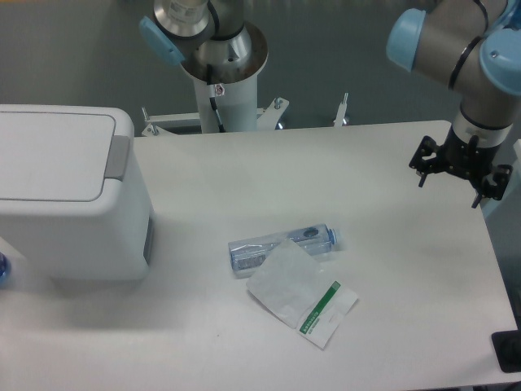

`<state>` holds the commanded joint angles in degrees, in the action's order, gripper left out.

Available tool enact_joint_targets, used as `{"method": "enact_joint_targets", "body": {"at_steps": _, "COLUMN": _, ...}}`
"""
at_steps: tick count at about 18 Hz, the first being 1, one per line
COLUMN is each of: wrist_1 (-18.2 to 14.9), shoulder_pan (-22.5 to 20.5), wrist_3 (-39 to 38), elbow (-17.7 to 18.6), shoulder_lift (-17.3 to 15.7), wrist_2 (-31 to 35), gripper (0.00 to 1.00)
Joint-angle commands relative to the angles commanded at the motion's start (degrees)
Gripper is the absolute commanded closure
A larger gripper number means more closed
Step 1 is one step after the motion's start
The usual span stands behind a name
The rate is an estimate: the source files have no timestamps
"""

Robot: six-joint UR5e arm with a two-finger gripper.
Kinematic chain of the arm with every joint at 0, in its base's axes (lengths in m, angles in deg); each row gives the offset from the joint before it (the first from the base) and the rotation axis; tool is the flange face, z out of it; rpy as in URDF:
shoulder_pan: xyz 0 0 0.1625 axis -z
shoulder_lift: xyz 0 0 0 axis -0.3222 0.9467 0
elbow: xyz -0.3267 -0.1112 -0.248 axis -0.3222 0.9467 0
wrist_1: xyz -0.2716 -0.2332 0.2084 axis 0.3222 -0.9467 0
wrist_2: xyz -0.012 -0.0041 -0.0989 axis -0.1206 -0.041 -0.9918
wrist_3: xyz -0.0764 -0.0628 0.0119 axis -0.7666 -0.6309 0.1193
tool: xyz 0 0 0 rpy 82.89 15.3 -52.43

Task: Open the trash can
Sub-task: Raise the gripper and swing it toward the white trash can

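The trash can (69, 208) is a big white boxy bin at the table's left side. Its flat lid (50, 155) lies shut, and the grey push tab (119, 157) sits at the lid's right edge. My gripper (460, 167) hangs over the table's far right edge, well away from the bin. From this angle its black body and fingers show below the wrist. The fingers are spread open. Nothing appears to be held.
A clear plastic bottle (281, 244) lies on its side mid-table, with a white packet (301, 295) with a green stripe partly over it. The robot base (221, 73) stands behind the table. A black object (508, 350) sits at the front right corner.
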<state>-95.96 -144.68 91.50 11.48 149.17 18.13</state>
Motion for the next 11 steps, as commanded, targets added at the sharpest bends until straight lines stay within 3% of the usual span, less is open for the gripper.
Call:
{"method": "enact_joint_targets", "body": {"at_steps": 7, "wrist_1": -0.35, "shoulder_pan": 0.44, "wrist_3": -0.35, "elbow": 2.1, "shoulder_lift": -0.88, "wrist_2": -2.01, "gripper": 0.0}}
{"method": "enact_joint_targets", "body": {"at_steps": 11, "wrist_1": -0.26, "shoulder_pan": 0.61, "wrist_3": -8.25, "elbow": 5.35, "shoulder_lift": -3.07, "wrist_2": -3.34, "gripper": 0.0}}
